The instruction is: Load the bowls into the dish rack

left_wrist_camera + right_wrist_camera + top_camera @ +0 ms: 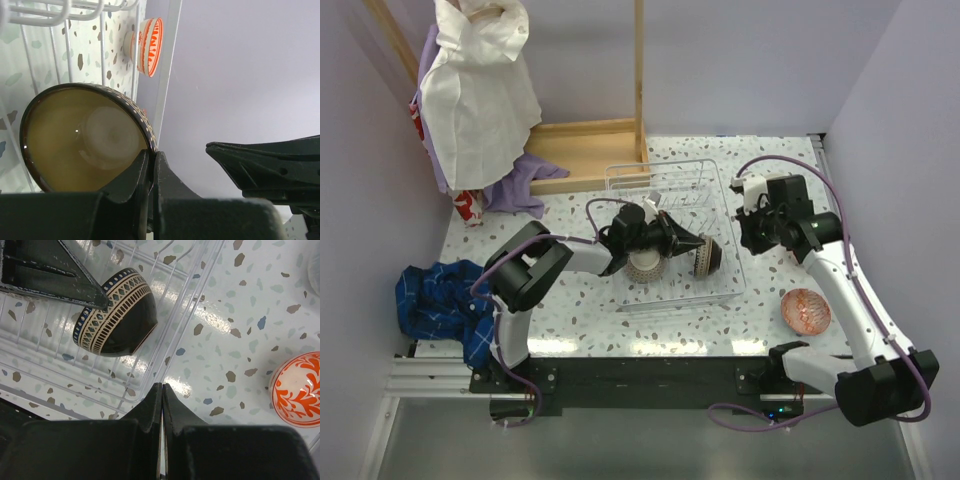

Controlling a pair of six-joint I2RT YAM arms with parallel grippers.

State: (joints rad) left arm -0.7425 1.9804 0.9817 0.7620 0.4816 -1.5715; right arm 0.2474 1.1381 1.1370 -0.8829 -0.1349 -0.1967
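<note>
Bowls sit in two places: a dark patterned bowl (705,257) stands on edge in the dish rack (720,195), a second dark bowl (645,266) beside it, and an orange-patterned bowl (806,310) rests on the speckled white tabletop (570,320) right of the rack, well apart from it. Pale lavender walls enclose the table; a wooden frame (582,140) stands at the back, white cloth (475,90) hanging over its left side, and blue plaid fabric (445,300) lies at the left edge. Overhead, the left gripper (670,240) reaches into the rack; its wrist camera alone shows its fingers (142,172) nearly closed, pinching the dark bowl's rim and yellowish interior. The right gripper (162,390) hovers with jaws pressed together, empty, above the rack's edge, as only its wrist view shows.
</note>
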